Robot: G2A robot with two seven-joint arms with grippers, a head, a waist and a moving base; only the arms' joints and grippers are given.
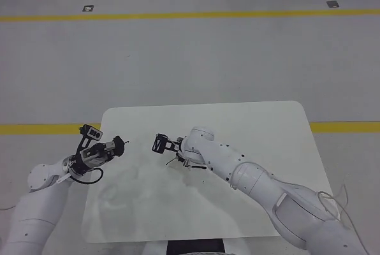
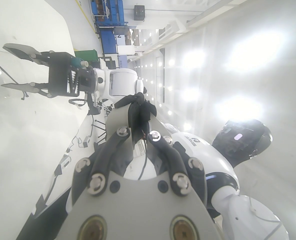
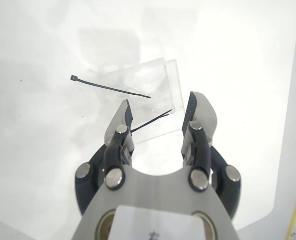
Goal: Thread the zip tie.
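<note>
Pickup step, I judge: the right gripper [image 3: 160, 101] hangs open above a black zip tie [image 3: 153, 120]; next, lower and pinch it squarely. To its left, the left gripper [image 2: 138, 101] sits closed.

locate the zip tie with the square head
The zip tie lies on the table beyond the open right gripper, pointed end at the clear block, in the right wrist view.

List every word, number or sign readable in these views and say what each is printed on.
White label behind the right hand: cut off at the edge, unreadable.
Signs in the hall behind: too small to read.
Zip ties and clear box: no print.
</note>
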